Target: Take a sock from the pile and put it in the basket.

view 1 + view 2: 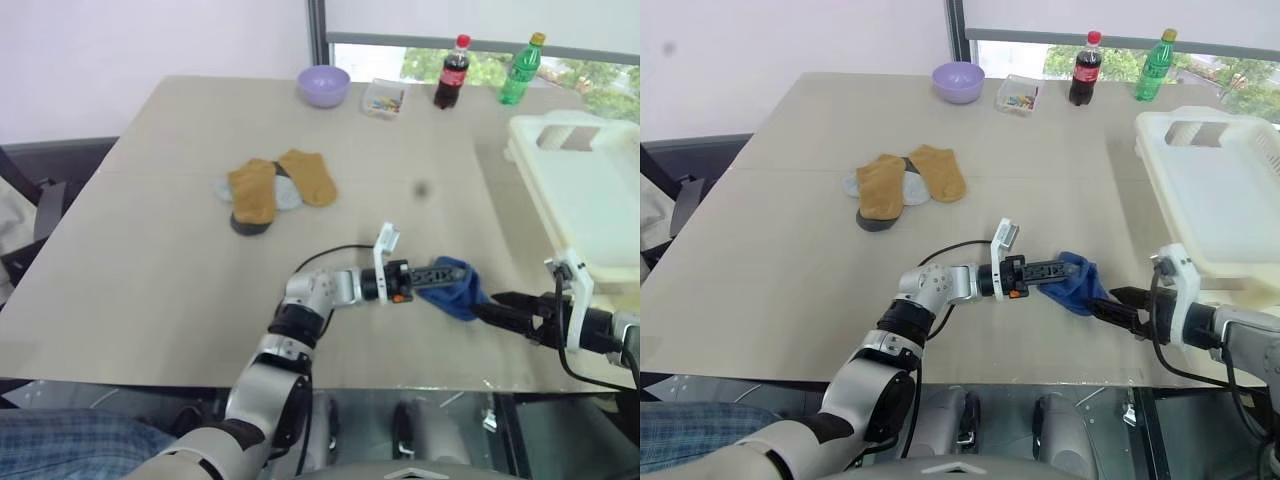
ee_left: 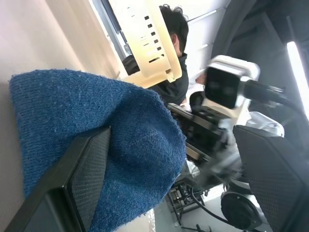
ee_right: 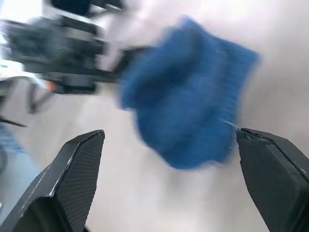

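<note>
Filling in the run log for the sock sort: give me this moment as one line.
blue sock: draped on open left hand | right hand: open, beside sock | pile: on table | basket: no sock visible inside

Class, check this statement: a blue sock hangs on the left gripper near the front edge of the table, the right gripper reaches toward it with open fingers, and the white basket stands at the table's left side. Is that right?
One detail is wrong. The basket stands at the table's right side, as the right eye view shows. The rest holds: the blue sock hangs on the left gripper, and the right gripper reaches toward it with open fingers.
</note>
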`<state>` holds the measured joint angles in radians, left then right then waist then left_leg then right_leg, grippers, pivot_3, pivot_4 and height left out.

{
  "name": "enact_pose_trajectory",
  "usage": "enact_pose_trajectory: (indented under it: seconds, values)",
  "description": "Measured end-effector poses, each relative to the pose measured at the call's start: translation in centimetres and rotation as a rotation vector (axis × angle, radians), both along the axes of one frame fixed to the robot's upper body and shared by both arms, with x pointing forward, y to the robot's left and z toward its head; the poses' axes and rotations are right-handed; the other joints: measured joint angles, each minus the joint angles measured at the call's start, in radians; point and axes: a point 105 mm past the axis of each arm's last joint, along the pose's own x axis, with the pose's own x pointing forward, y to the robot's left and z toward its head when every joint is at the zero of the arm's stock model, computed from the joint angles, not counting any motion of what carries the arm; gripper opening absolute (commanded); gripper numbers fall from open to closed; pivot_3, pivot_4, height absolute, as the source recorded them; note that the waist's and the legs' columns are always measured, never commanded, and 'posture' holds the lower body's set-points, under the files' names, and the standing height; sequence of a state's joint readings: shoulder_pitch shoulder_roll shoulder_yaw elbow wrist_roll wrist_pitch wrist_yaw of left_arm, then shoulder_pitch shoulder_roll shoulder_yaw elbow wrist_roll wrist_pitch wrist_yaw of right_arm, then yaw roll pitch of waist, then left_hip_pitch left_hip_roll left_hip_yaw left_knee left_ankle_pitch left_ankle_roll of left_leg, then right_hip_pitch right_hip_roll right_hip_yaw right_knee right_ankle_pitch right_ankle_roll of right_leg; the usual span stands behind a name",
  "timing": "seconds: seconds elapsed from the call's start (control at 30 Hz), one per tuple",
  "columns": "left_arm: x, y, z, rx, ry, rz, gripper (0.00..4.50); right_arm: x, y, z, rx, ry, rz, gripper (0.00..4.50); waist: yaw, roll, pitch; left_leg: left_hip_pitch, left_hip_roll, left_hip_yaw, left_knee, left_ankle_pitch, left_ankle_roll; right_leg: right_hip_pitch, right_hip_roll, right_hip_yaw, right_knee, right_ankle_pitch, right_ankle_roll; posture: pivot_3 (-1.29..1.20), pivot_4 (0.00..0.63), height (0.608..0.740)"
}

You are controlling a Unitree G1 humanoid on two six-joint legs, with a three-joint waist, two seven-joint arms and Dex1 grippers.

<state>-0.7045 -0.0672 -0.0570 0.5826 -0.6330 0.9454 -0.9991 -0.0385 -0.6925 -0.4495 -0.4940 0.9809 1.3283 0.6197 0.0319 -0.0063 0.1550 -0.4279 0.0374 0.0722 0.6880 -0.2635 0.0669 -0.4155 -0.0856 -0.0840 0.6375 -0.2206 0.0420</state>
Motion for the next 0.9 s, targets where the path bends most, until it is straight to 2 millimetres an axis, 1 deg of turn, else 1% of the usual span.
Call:
enact_pose_trajectory:
  seconds: [0.07,0.23,0.4,0.5,0.6,0.8,0.83,0.9]
  values:
    - [0.0,-0.1,0.0,-0.001,0.0,-0.002,4.36,0.1,0.5,0.5,-0.002,-0.017,0.008,4.46,0.001,0.0,0.0,0.0,0.0,0.0,0.0,0.0,0.0,0.0,0.0,0.0,0.0,0.0,0.0,0.0,0.15,0.733]
    - [-0.1,-0.2,0.0,-0.001,0.0,-0.003,4.36,1.5,0.6,0.3,-0.04,-0.015,-0.083,4.46,0.004,0.0,0.0,-0.001,-0.001,0.001,0.001,0.0,0.0,0.0,-0.001,0.001,0.0,0.0,0.0,0.0,0.15,0.733]
    - [-0.1,-0.3,0.1,-0.002,0.001,-0.003,4.36,2.2,0.0,-1.0,-0.107,0.031,-0.169,4.46,0.006,0.0,0.0,-0.001,-0.001,0.001,0.001,0.0,0.0,-0.001,-0.001,0.001,0.0,0.0,0.0,0.0,0.15,0.733]
    - [-0.1,-0.3,0.0,-0.001,-0.001,-0.002,4.36,2.6,-0.9,-1.9,-0.147,0.063,-0.222,4.46,0.006,0.0,0.0,-0.001,-0.001,0.001,0.001,0.0,0.0,-0.001,-0.001,0.001,0.0,0.0,0.0,0.0,0.15,0.733]
    - [-0.1,-0.3,0.0,0.001,-0.002,-0.003,4.36,2.7,-1.6,-2.1,-0.176,0.075,-0.241,4.46,0.006,0.0,0.0,-0.001,-0.001,0.001,0.001,0.0,0.0,-0.001,0.0,0.001,0.0,0.0,0.0,0.0,0.15,0.733]
    - [-0.1,-0.4,0.0,0.001,-0.002,-0.004,4.36,2.2,-1.6,-2.3,-0.163,0.1,-0.224,4.46,0.006,0.0,0.0,-0.001,-0.001,0.001,0.001,0.0,0.0,0.0,0.0,0.001,0.0,0.0,0.0,0.0,0.15,0.733]
    - [-0.1,-0.4,0.0,0.001,-0.002,-0.004,4.36,2.1,-1.5,-2.3,-0.148,0.105,-0.223,4.23,0.006,0.0,0.0,-0.001,-0.001,0.001,0.001,0.0,0.0,0.0,0.0,0.001,0.0,0.0,0.0,0.0,0.15,0.733]
    - [-0.1,-0.4,0.0,0.002,-0.001,-0.004,4.36,1.9,-1.2,-2.6,-0.114,0.123,-0.223,3.57,0.006,0.0,-0.001,-0.001,0.0,0.001,0.001,0.0,0.0,0.0,0.0,0.001,0.0,0.0,0.0,0.0,0.15,0.733]
